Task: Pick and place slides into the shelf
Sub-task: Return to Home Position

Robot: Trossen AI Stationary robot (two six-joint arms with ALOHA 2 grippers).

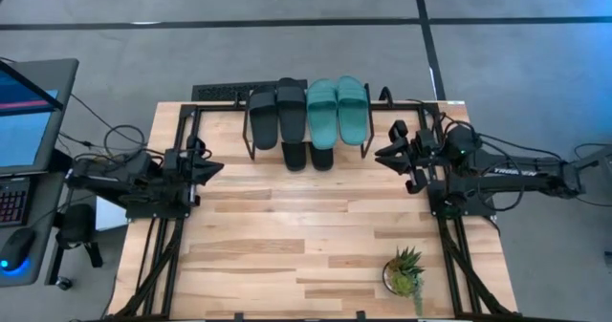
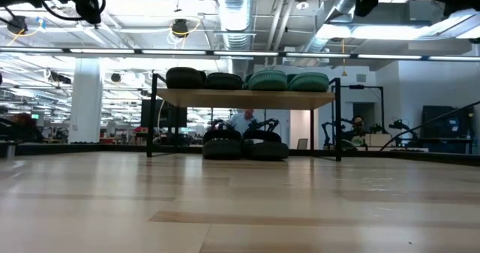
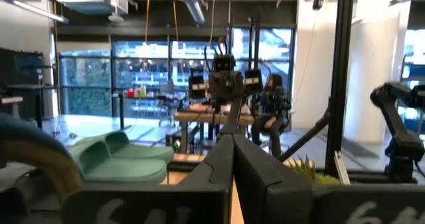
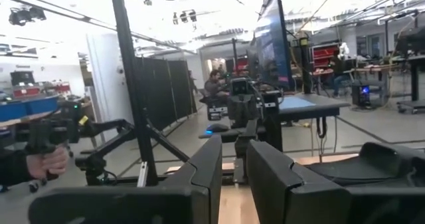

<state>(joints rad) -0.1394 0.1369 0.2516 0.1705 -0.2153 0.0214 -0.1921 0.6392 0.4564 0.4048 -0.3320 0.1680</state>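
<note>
**Asker:** What lies closest to the lens?

**Robot:** Bare worktop (image 2: 240,208) planks fill the foreground of the low view, with nothing lying on them. Beyond them stands the shelf (image 2: 247,98), at the far edge of the worktop and roughly midway between my two arms.

**Asker:** Where are the slides?

**Robot:** All six are stowed. The top black slides (image 1: 263,119) and the teal slides (image 1: 321,110), two of each, lie side by side on the shelf's board. The lower black slides (image 1: 295,156), another pair, sit on the worktop beneath the board, with their ends poking out toward the near side.

**Asker:** And your grippers?

**Robot:** My left gripper (image 1: 218,168) hangs over the left side of the worktop, fingers pressed together and holding nothing. My right gripper (image 1: 390,155) hangs at the right side, near the shelf's end. Its fingers are a narrow gap apart, and it is also empty.

**Asker:** Which step is this, and what comes next?

**Robot:** I judge that the sorting is done and this is the homing step. What is left calls for no grasp, only for each arm to fold to rest. The right arm should pull away without brushing the shelf's leg or the teal pair.
</note>
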